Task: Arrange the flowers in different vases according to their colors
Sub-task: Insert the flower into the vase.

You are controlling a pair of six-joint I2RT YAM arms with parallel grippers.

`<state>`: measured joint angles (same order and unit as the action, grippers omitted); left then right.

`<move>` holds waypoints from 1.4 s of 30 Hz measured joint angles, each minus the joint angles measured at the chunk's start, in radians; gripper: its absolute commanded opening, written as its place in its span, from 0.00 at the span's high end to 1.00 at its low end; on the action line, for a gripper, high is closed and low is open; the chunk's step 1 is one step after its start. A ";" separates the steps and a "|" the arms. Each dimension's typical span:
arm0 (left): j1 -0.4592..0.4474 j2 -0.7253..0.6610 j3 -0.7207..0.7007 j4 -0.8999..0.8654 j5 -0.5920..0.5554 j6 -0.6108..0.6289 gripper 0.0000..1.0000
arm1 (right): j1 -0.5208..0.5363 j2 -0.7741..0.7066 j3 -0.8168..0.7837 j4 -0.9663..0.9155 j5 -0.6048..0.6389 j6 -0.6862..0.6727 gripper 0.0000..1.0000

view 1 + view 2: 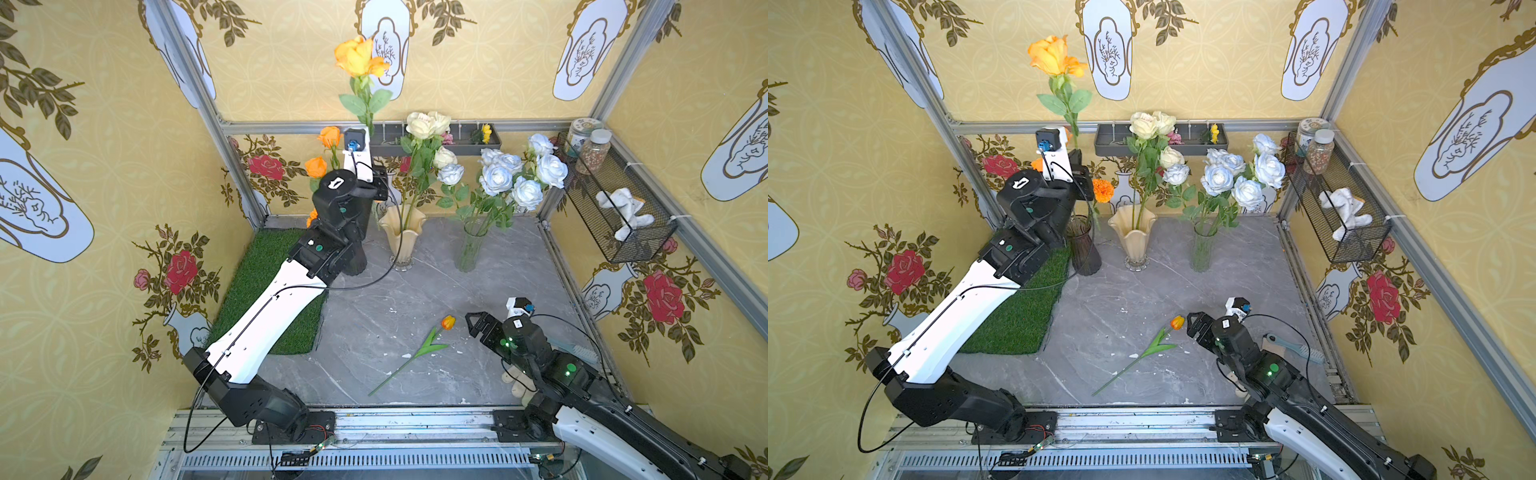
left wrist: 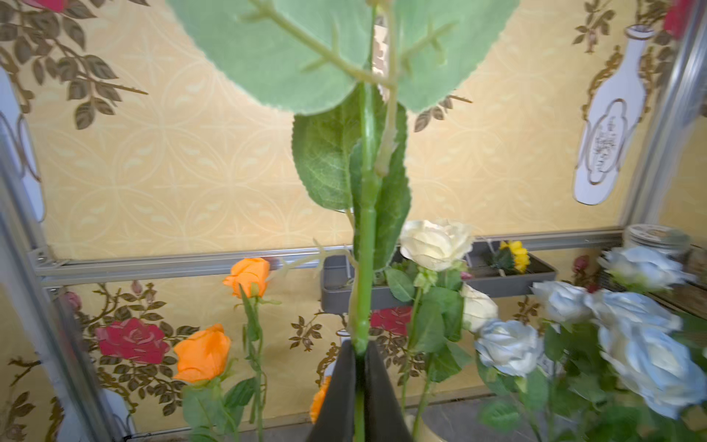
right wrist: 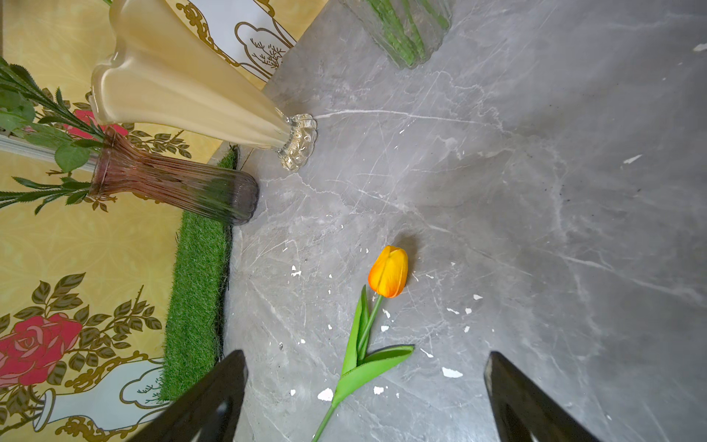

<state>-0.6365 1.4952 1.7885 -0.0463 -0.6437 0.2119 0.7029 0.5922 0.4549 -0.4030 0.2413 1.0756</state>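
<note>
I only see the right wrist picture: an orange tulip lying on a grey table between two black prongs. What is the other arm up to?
Observer: The left fingers are shut on the stem of a tall orange rose, held upright with its bloom high.
Operator: And the purple vase, what blooms are in it?
Observer: It holds shorter orange roses.
Operator: And the cream vase?
Observer: That one holds cream-white roses.
</note>
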 measured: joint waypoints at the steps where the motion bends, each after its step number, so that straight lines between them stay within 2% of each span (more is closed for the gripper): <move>1: 0.031 0.005 0.008 -0.003 0.009 -0.003 1.00 | 0.000 0.003 0.000 0.008 0.000 0.000 0.03; 6: 0.149 0.048 0.041 -0.006 0.062 -0.019 1.00 | -0.002 0.012 0.000 0.013 0.000 0.000 0.03; 14: 0.274 0.138 0.029 0.005 0.150 -0.040 1.00 | -0.007 0.026 0.000 0.013 0.001 0.000 0.03; 19: 0.303 0.180 -0.036 0.067 0.163 -0.039 1.00 | -0.010 0.035 0.001 0.014 0.001 0.000 0.03; 30: 0.304 0.237 -0.154 0.166 0.187 -0.056 1.00 | -0.020 0.069 0.011 0.014 0.000 0.000 0.03; 31: 0.304 0.241 -0.161 0.173 0.186 -0.058 0.94 | -0.022 0.070 0.011 0.014 -0.002 -0.001 0.03; 32: 0.304 0.243 -0.166 0.175 0.183 -0.062 0.80 | -0.023 0.069 0.012 0.014 -0.002 -0.003 0.03; 34: 0.304 0.241 -0.174 0.179 0.176 -0.065 0.69 | -0.026 0.069 0.012 0.014 -0.003 -0.003 0.03; 36: 0.304 0.235 -0.180 0.185 0.175 -0.090 0.54 | -0.030 0.069 0.012 0.015 -0.003 -0.003 0.03; 42: 0.304 0.181 -0.176 0.187 0.176 -0.145 0.40 | -0.035 0.069 0.012 0.015 -0.006 -0.004 0.03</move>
<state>-0.3321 1.6764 1.6123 0.1402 -0.4675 0.0673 0.6678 0.6617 0.4667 -0.3882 0.2352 1.0714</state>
